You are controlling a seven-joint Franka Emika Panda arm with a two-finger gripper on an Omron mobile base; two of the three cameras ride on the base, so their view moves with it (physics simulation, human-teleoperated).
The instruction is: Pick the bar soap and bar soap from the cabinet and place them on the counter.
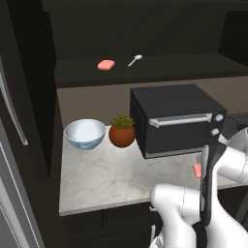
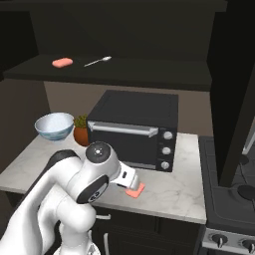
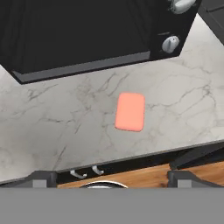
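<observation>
One bar soap (image 3: 130, 111) is lying flat on the counter (image 3: 52, 127) near its front edge, before the toaster oven (image 2: 134, 127). The other bar soap (image 1: 106, 64) is sitting on the cabinet (image 1: 160, 65) shelf beside a spoon (image 1: 135, 59). The gripper (image 3: 112, 177) is hanging over the counter soap, jaws spread wide, holding nothing.

Bar soap on counter (image 3: 130, 111): salmon-pink, plain.
Bar soap in cabinet (image 1: 105, 64): same salmon-pink.
Counter (image 1: 111, 179): white-grey marble, fine dark veining.
Cabinet (image 1: 145, 29): near-black throughout.
Toaster oven (image 1: 175, 118): black, silver handle and knobs.
Bowl (image 1: 85, 133): pale blue outside, white inside.
Plant pot (image 1: 121, 135): rust-brown, green leaves above.
Spoon (image 1: 135, 59): silver.
</observation>
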